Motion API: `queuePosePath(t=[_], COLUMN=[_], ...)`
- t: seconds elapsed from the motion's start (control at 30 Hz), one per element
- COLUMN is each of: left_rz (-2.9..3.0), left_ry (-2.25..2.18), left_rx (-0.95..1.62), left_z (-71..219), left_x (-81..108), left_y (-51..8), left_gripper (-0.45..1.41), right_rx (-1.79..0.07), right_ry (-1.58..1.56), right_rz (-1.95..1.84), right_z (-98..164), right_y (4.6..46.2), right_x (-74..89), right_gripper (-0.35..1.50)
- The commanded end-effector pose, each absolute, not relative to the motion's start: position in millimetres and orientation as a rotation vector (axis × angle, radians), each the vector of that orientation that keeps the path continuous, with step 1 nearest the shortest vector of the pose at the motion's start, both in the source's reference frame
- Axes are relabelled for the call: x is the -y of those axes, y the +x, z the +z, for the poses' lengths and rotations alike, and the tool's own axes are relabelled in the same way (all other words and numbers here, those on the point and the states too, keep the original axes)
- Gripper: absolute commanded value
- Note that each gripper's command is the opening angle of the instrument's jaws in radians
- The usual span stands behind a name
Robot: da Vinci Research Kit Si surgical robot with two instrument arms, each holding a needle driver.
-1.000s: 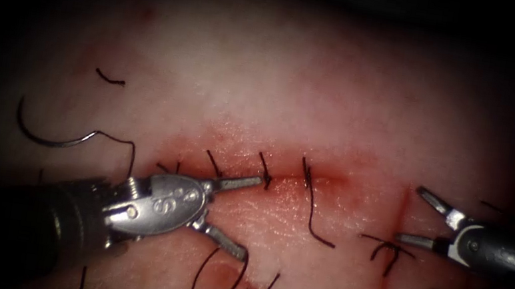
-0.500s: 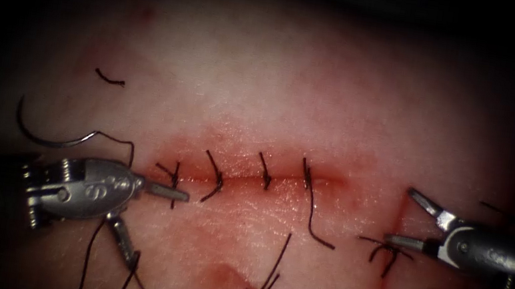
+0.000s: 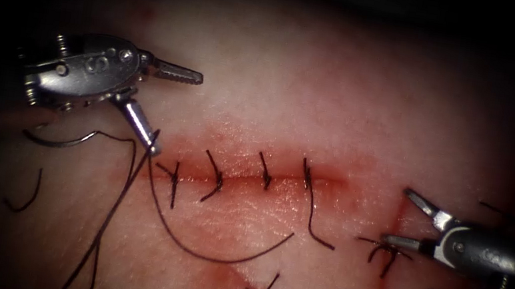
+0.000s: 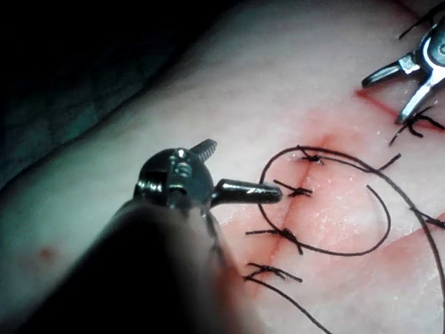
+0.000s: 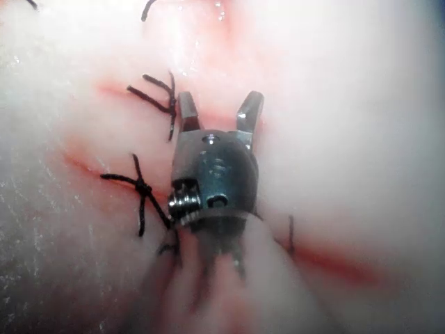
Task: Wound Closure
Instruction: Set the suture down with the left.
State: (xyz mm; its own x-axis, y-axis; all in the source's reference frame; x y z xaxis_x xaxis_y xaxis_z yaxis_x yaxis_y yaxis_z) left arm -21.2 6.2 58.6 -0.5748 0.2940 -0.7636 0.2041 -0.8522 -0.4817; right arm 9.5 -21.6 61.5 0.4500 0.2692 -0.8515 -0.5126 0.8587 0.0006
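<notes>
Four stitches [image 3: 259, 177] already sat across the cut [image 3: 252, 179], and the curved needle [image 3: 60, 139] lay flat on the tissue [image 3: 319, 86] well to the cut's left, not in the tissue and held by nothing. Its thread [image 3: 203, 241] swept in a loose loop below the cut. Compared with a half second ago, the left tool [image 3: 171, 109] had swung up from beside the leftmost stitch, jaws wide apart, lower jaw tip touching the thread near the cut's left end. Right tool [image 3: 405, 219] had barely moved, jaws spread, empty, right of the cut.
</notes>
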Motion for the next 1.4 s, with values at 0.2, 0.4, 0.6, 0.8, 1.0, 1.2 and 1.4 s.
queuePosePath(t=[0.2, 0.4, 0.6, 0.8, 1.0, 1.2, 1.4], left_rz=[2.899, 3.065, 3.032, 2.768, 2.48, 2.52, 2.672], left_ry=[-1.153, -0.957, -0.764, -1.015, -1.254, -1.239, -1.096], left_rx=[0.822, 0.791, 0.786, 0.487, 0.139, 0.132, 0.306], left_z=[60, 60, 61, 62, 65, 69, 74], left_x=[-9.6, -10.9, -12.2, -13.1, -10.6, -5.9, -1.0], left_y=[-16.7, -9.3, -2.9, -3.3, -3.2, -2.7, -0.7], left_gripper=[0.52, 0.54, 0.56, 0.73, 0.26, 0.17, 0.47], right_rx=[-0.994, -0.992, -0.993, -0.997, -1.0, -0.999, -0.998], right_ry=[-0.276, -0.275, -0.279, -0.283, -0.282, -0.283, -0.287], right_rz=[0.486, 0.485, 0.483, 0.476, 0.461, 0.458, 0.451], right_z=[62, 62, 62, 63, 63, 64, 64], right_y=[10.3, 10.6, 11.0, 11.9, 12.4, 12.4, 12.4], right_x=[21.6, 21.7, 22.0, 22.6, 23.8, 24.1, 24.2], right_gripper=[1.48, 1.48, 1.48, 1.46, 1.46, 1.46, 1.46])
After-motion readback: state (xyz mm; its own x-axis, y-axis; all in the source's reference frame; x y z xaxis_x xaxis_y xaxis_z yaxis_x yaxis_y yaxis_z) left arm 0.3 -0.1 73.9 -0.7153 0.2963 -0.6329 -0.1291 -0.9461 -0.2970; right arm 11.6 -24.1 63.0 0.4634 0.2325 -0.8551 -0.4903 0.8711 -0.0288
